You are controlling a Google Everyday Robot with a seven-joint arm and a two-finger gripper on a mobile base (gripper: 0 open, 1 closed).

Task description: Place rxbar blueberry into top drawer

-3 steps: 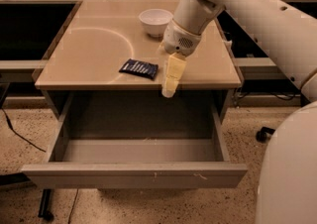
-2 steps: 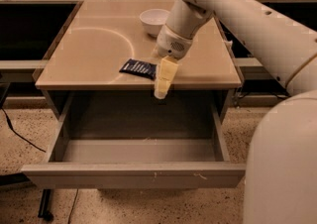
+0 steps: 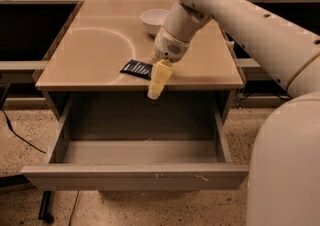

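Camera view: gripper [image 3: 156, 82] hangs over the table [image 3: 90, 55] front edge, pointing down. Can't tell if it's wide or closed; nothing visibly held. Rxbar blueberry [image 3: 136, 68] lies flat just beside it, view-left, maybe touching. Top drawer [image 3: 135, 176] sits open below the gripper, white bowl [image 3: 154, 20] behind it. Risk, imo: the thin wrapper gets nudged away instead of pinched, or slides off the edge and misses the drawer.
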